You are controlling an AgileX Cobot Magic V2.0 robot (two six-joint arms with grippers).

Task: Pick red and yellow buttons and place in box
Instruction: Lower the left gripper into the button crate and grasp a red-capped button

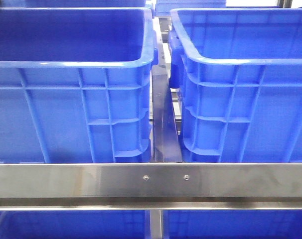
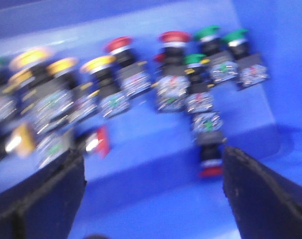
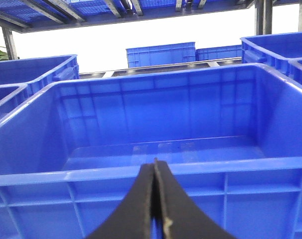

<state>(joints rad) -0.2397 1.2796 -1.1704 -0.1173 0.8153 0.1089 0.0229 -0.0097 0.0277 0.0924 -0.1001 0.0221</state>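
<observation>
Several red and yellow buttons (image 2: 98, 89) lie on the crate floor (image 2: 156, 199) beneath the spread left gripper (image 2: 153, 179); right gripper (image 3: 154, 172) closed, empty. Light, rigid, probably slippery: grasp the body.

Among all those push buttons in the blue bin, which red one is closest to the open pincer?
The red button lying on its side, cap pointing toward the left pincer, below the green-capped ones. The other red caps lie farther back or off to the side.
</observation>
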